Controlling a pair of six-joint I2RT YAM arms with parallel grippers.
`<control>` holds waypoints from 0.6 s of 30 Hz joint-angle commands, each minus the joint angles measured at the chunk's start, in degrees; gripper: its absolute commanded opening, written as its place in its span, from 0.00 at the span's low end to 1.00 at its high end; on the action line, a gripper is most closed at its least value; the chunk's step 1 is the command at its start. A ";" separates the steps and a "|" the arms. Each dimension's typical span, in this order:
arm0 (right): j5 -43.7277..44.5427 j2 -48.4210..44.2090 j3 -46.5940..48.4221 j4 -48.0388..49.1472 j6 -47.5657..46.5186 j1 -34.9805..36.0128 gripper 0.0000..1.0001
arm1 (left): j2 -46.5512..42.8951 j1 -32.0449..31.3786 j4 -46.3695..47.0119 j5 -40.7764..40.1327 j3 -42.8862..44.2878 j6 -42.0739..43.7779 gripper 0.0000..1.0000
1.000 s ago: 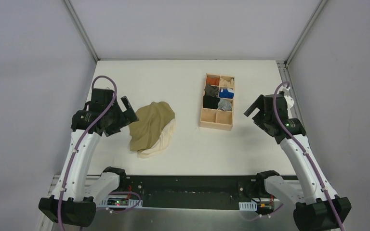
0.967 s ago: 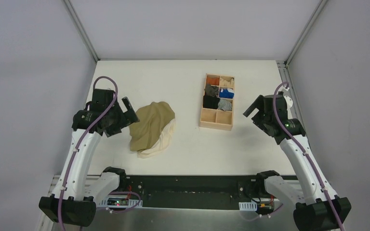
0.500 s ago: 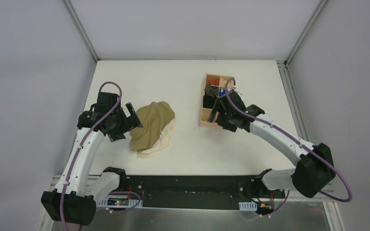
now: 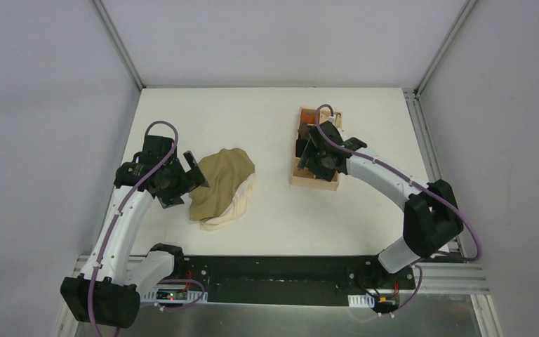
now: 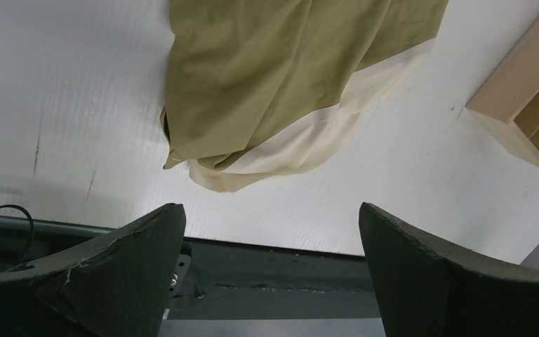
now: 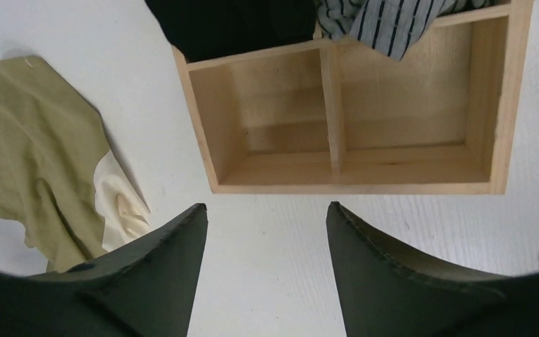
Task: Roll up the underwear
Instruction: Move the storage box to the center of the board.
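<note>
The underwear lies crumpled left of the table's middle, olive-khaki with a cream band along its near edge. It also shows in the left wrist view, underwear, and at the left of the right wrist view, underwear. My left gripper hovers at the garment's left edge, open, with nothing between its fingers; in its own view the left gripper frames the table's near edge. Over the wooden box hangs my right gripper, also open and empty, right gripper.
A wooden divided box stands right of centre, holding several small fabric bundles in its far compartments. Its two near compartments hold nothing. A black bundle and a striped one sit just beyond. Grey walls enclose the table.
My right arm has swung from the table's right side leftward to over the wooden box. The left gripper has edged slightly nearer the underwear, which has not moved.
</note>
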 commanded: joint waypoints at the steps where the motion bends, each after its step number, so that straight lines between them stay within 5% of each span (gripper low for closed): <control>1: -3.03 3.34 3.33 1.46 -0.46 -2.01 0.64 | -1.09 0.38 -0.04 0.95 -0.22 -0.07 0.98; 9: -0.99 8.05 5.71 1.03 -2.97 -4.12 0.59 | -1.55 0.39 -0.04 0.84 -0.31 0.00 0.98; 18: 11.74 15.85 11.95 -12.59 -12.25 -5.28 0.58 | -0.73 0.40 -0.03 0.58 0.75 0.98 0.98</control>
